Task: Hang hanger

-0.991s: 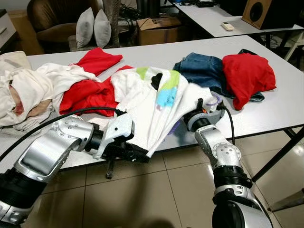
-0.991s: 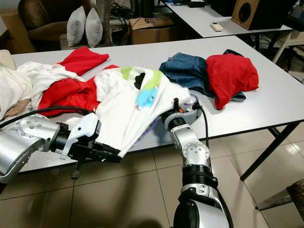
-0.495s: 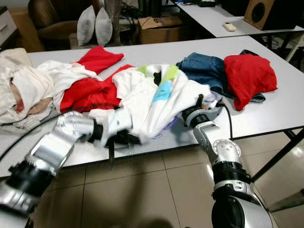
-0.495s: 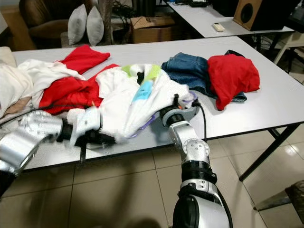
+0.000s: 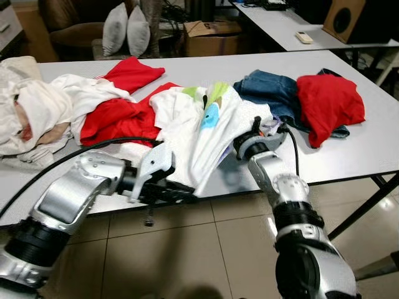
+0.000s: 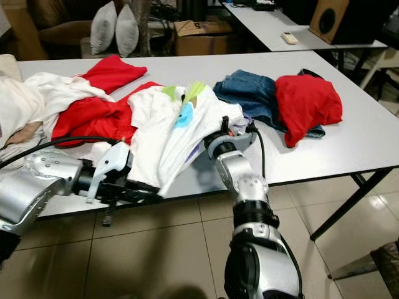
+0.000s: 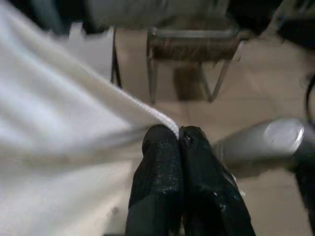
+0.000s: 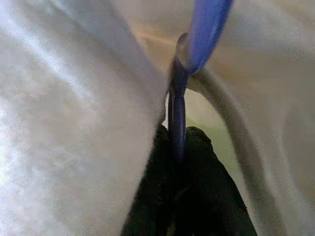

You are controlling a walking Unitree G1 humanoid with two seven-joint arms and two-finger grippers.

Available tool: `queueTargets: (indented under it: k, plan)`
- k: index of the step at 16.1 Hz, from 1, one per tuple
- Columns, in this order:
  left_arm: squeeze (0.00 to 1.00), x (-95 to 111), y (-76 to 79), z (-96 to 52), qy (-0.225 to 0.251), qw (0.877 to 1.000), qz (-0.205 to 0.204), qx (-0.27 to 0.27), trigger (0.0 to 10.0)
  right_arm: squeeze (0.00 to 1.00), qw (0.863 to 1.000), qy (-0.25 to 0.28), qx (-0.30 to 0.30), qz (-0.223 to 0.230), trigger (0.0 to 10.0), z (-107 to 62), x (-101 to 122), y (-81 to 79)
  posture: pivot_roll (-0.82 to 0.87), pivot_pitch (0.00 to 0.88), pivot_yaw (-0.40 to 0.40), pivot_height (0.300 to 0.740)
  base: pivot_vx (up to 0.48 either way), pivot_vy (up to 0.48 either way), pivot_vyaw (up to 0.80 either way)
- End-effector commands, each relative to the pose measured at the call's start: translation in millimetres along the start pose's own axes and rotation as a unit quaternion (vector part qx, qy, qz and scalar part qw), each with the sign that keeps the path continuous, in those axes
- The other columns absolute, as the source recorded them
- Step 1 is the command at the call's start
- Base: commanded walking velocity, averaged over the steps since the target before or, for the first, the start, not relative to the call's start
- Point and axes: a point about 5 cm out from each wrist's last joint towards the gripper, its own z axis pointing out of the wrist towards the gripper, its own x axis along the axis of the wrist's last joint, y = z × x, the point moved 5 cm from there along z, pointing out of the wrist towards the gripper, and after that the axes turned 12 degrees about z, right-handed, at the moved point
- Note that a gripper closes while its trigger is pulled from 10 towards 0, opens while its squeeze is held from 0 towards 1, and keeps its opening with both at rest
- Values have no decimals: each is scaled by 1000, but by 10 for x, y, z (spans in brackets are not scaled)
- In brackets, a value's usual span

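Note:
A white T-shirt [image 5: 206, 134] with a green and blue print lies over the table's front edge. My left gripper [image 5: 189, 194] is at that edge, shut on the shirt's hem, and the left wrist view shows the white cloth pinched between its fingertips [image 7: 162, 147]. My right gripper [image 5: 254, 131] is pushed up inside the shirt from the right. It is shut on a purple hanger [image 8: 177, 108], most of which is hidden by the cloth around it.
Red garments [image 5: 118, 118], cream clothes [image 5: 37, 112], jeans [image 5: 268, 93] and a red top [image 5: 330, 99] crowd the grey table [image 5: 368, 149]. Behind it stand a cardboard box [image 5: 209, 37], pillows [image 5: 128, 28] and a second table [image 5: 280, 25]. Tiled floor lies below.
The left gripper swung in to the table edge and back out, still holding the hem. The shirt is now gathered narrower. The right gripper has edged further onto the table.

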Motion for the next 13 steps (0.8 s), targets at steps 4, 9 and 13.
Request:
queueTargets:
  k: [4,9,13]
  plan:
    - [0,559,-232,189,118,992,32,45,0,0,997,-46,-5,-54,10000,132,-472,-50,-24,0,-46,740,0,0,0]
    - [0,756,-256,361,132,988,59,55,0,0,994,-35,-5,-108,10000,-73,-312,-42,-57,0,-8,740,0,0,0]
    - [0,648,-328,443,107,987,64,101,0,0,986,-73,-23,-149,10000,-449,-325,86,-86,0,28,740,0,0,0]
